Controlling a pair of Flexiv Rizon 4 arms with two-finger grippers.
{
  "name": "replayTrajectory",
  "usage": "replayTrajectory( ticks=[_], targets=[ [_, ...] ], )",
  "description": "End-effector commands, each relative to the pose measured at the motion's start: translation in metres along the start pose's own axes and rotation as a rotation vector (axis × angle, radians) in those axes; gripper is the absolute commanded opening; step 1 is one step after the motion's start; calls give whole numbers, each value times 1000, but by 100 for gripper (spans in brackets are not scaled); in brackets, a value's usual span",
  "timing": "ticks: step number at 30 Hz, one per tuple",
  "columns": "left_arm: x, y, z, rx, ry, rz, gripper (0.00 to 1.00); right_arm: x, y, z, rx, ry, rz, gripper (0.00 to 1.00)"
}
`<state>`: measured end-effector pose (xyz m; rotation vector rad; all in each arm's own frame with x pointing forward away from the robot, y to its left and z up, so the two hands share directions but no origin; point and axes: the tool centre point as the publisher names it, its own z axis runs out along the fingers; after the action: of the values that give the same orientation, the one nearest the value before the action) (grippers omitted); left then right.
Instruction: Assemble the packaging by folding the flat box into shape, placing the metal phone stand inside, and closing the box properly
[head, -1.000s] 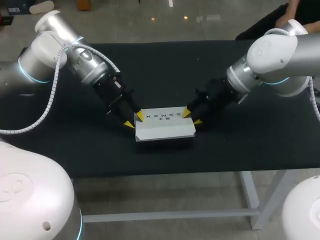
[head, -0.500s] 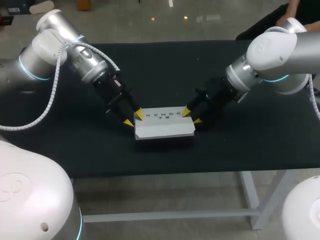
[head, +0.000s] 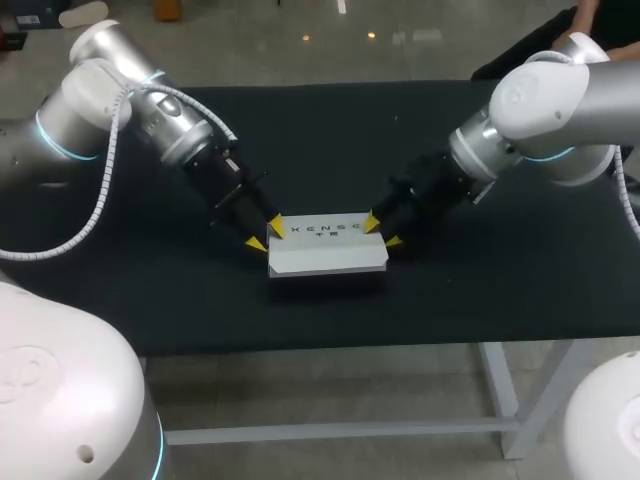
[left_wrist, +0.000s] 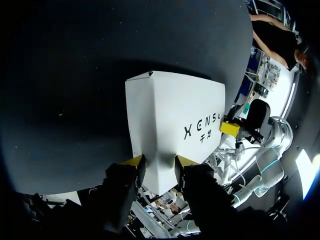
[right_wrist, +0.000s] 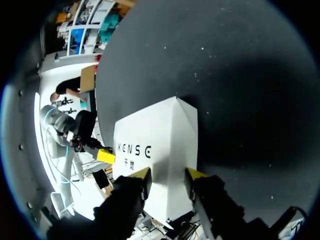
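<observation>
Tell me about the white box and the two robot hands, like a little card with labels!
Thing: white box, folded into shape, looks closed
Where: on the black table, near its middle
Left gripper: at the box's left end
Right gripper: at the box's right end
Grip: cannot tell whether either one pinches the box
Phone stand: not in sight

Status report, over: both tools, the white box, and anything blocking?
Left tool shut on white box, one end. Right tool shut on opposite end. Box formed, resting on black table. Nothing seen blocking it.
</observation>
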<state>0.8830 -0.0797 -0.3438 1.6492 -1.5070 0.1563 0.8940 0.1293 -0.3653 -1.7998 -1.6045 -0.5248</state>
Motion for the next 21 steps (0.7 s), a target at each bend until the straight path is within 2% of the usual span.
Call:
replayTrajectory(
  ticks=[1,21],
  targets=[
    [6,-3,3,-6,1,0,41,5,1,3,9,4,1,45],
    [1,-1,-1,1,9,-14,41,-1,3,-2,11,6,9,45]
  ],
)
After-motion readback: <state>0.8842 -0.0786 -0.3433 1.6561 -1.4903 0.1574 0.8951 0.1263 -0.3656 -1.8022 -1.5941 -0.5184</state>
